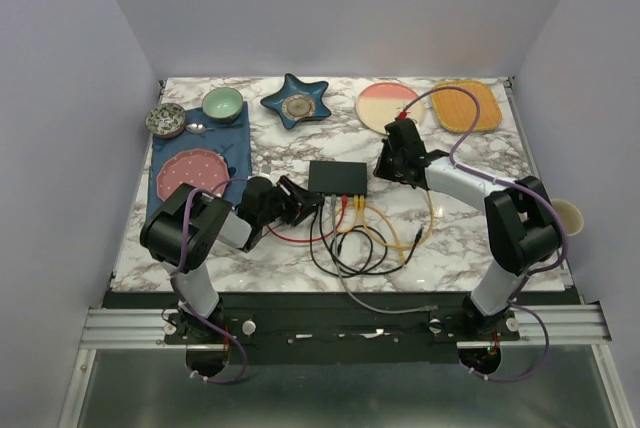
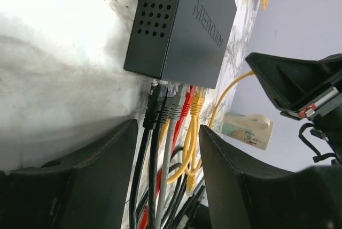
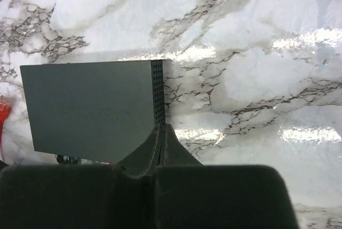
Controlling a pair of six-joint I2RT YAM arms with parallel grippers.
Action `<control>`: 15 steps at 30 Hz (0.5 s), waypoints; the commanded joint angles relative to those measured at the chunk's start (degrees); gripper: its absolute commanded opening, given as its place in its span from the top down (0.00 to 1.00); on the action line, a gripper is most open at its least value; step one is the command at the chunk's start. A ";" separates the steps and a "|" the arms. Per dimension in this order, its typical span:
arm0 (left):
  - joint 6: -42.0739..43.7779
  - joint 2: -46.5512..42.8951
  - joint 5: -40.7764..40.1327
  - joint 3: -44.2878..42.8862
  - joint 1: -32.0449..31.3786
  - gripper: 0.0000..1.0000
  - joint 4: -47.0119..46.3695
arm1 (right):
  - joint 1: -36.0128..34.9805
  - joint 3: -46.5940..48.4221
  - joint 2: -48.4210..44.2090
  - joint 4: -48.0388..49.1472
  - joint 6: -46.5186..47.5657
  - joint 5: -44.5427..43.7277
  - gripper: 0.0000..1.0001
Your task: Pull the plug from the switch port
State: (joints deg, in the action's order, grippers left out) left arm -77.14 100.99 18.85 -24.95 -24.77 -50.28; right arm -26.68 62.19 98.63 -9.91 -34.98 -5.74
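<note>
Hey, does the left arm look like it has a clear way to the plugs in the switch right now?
Probably yes. The left claw is open, with the cables running between its fingers, and the plugs in the switch sit just ahead. Nothing visible blocks the way; the right claw is shut at the switch's side.

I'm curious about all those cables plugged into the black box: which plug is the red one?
The red plug sits in the switch between the grey plug and the yellow plug; the black plug is at the end of the row.

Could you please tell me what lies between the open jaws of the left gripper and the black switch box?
In the left wrist view, the left gripper straddles plugged cables: black, grey, red and yellow leads run from the matte-black rectangular switch.
</note>
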 commanded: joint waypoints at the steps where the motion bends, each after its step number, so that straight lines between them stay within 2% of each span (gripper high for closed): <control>1: 2.34 -1.14 -0.57 -1.33 0.69 0.35 5.36 | -0.39 0.12 3.84 -2.66 -2.54 -0.42 0.99; 10: 4.81 -3.52 -3.29 -2.82 0.96 0.34 15.03 | -0.31 1.18 9.48 -2.57 -4.74 8.19 0.99; 15: 4.90 -2.73 -3.56 -3.09 1.13 0.34 15.39 | -1.62 -0.67 9.04 0.68 -6.85 13.12 0.99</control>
State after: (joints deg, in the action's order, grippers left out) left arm -74.39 98.02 18.06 -27.86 -24.32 -40.53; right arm -26.76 62.87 106.39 -10.28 -39.48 1.54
